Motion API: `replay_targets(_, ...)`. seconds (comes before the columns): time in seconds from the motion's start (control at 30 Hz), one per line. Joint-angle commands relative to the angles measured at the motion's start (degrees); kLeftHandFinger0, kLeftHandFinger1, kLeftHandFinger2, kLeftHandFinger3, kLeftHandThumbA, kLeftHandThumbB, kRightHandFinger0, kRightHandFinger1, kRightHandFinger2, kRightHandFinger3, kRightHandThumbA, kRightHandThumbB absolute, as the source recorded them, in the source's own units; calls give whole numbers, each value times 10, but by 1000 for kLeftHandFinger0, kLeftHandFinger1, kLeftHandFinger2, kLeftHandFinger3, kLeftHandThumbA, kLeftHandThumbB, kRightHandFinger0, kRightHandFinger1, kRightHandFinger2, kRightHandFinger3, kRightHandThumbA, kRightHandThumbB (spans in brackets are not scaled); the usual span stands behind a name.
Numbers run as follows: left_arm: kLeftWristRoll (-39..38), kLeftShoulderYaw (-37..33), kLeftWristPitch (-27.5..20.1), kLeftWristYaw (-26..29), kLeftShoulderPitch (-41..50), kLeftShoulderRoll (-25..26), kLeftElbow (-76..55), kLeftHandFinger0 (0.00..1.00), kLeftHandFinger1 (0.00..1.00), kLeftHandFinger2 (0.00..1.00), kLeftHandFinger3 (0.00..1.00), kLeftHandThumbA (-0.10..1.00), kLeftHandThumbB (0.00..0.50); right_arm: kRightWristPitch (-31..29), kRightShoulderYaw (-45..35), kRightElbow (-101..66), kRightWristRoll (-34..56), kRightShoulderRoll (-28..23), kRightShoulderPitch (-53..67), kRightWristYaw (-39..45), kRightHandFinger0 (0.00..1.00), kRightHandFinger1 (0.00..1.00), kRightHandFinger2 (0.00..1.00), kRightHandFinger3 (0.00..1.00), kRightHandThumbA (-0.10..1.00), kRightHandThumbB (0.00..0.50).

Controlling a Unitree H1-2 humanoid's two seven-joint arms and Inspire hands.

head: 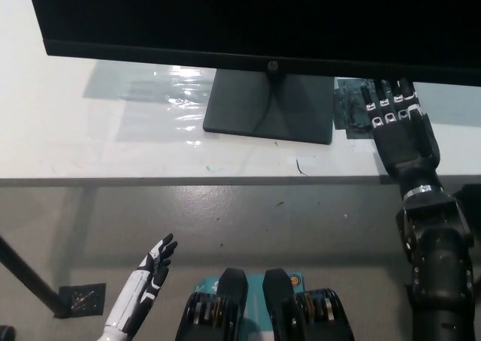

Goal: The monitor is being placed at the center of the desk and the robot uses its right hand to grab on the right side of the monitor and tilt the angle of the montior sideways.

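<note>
I judge the step in hand to be the approach, with no grasp made. The monitor (255,22) stands on its base (269,107) about mid-counter (90,142), its lower bezel crossing the top of the head view. My right hand (398,131) reaches up under the bezel right of the base, fingers (389,102) extended and apart, holding nothing; their tips vanish beneath the screen edge. The next move calls for shifting outward to the monitor's right side, closing on it, then swivelling. That right edge is cut off by the frame, so I cannot place it. My left hand (154,270) rests low at lower left, open and empty.
</note>
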Motion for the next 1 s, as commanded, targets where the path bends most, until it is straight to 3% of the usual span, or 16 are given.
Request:
replay_targets(0.0,2,-2,-23,14,-9,10,-11,1000,1000,1000,1000,1000,352,2,-9,14,11,-7,-55,39,1000,1000,1000,1000,1000,359)
replay_targets(0.47,8,-3,-23,16,-16,13,-12,1000,1000,1000,1000,1000,350,-3,-24,101,-5,5,-50,61,1000,1000,1000,1000,1000,362)
replay_targets(0.83,7,-2,-23,13,-25,15,-10,1000,1000,1000,1000,1000,365,-21,-46,207,-18,-16,-95,84,1000,1000,1000,1000,1000,336)
replay_targets(0.97,6,-1,-23,12,-25,16,-13,1000,1000,1000,1000,1000,364,-30,-57,225,-22,-22,-110,84,1000,1000,1000,1000,1000,355)
